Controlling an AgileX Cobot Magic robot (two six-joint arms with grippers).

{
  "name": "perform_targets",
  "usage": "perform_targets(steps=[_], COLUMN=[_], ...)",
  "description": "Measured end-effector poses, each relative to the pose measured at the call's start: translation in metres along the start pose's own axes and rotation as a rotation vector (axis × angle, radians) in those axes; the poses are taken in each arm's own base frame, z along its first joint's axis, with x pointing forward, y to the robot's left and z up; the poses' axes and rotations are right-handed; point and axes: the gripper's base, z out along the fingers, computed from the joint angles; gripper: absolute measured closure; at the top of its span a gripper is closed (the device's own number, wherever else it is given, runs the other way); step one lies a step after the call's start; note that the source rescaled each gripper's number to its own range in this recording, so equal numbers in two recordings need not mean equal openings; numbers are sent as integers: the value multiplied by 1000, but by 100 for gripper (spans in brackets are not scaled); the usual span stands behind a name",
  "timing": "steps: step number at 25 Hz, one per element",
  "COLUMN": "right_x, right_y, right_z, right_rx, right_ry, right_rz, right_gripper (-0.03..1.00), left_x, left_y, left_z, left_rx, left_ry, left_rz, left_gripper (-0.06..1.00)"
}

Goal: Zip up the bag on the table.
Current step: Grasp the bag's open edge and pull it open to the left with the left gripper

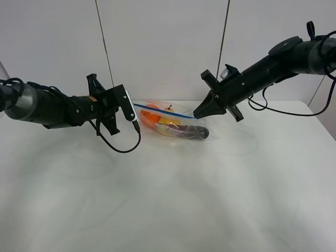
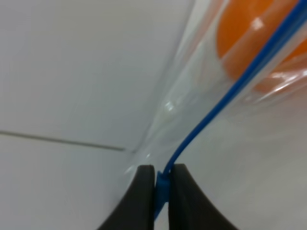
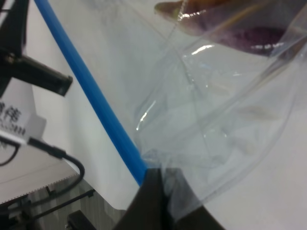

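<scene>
A robot lab, by the look: bare white table [image 1: 168,210], plain pale panelled wall [image 1: 163,47] behind the right end effector [image 1: 196,113], two cabled black arms [image 1: 52,107].

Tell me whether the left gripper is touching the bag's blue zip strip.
Touching. Left wrist view: the left gripper has its jaws closed on the blue zip strip, no gap.

In the left wrist view, the clear plastic zip bag [image 2: 199,86] and the round orange fruit [image 2: 244,40] inside it are blurred and cut off by the frame edge.
</scene>
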Motion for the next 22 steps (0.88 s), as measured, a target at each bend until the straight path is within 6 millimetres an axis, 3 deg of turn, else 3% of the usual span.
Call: perform_targets(steps=[5,13,15,20,22], right_x=[0,0,2,3,3], right_y=[0,0,-1,-3,-3], right_z=[0,0,0,-1,-1], right_rx=[0,2,20,30,31], right_ry=[-1,2,23,38,38], right_rz=[-1,-3,-13,-17,-18], right_gripper=[97,97,97,97,97], left_x=[15,14,16,22,24], left_y=[9,9,12,18,21], left_z=[2,2,2,2,3], left_rx=[-32,-27,-40,-86,-105], left_ry=[30,6,7,5,5], left_rz=[-12,13,-36,-180,-213], left_gripper=[94,91,81,16,4])
